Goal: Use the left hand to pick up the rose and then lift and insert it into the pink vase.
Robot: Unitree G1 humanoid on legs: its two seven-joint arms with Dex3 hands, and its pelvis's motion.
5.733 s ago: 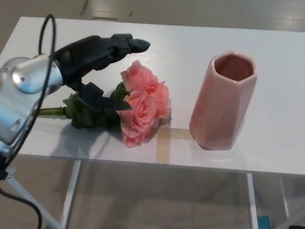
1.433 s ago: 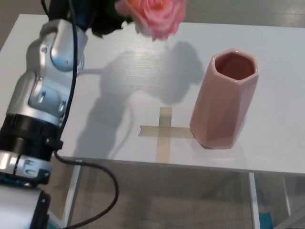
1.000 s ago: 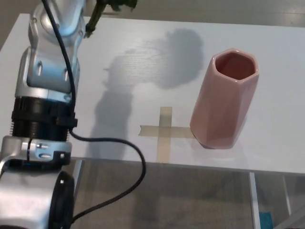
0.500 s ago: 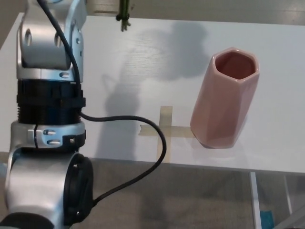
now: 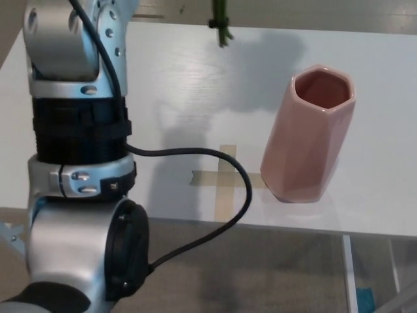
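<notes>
My left arm is filling the left side of the head view, rising from the bottom edge to the top, silver casing with a black ribbed band across its middle. A black cable is looping off it, curving out over the tabletop edge and back down toward the arm's lower joint. My left robot hand is sitting above the top edge of the view, so I cannot tell how far its fingers are closed or exactly what they are gripping. My right robot hand is not showing anywhere.

Of the rose, only the cut end of the green stem is showing, hanging down from the top edge of the view, roughly upright, with its tip in the air above the far part of the tabletop. The blooms and leaves are lying out of view above. The stem end is hanging to the left of and beyond the pink vase, well apart from its mouth.

The pink vase is standing upright on the white tabletop toward the right, its six-sided opening facing up and showing only a dark pink interior. Just beside its base, to the left, a cross of tan tape is lying flat on the tabletop. A soft shadow is spreading across the tabletop to the left of the vase.
</notes>
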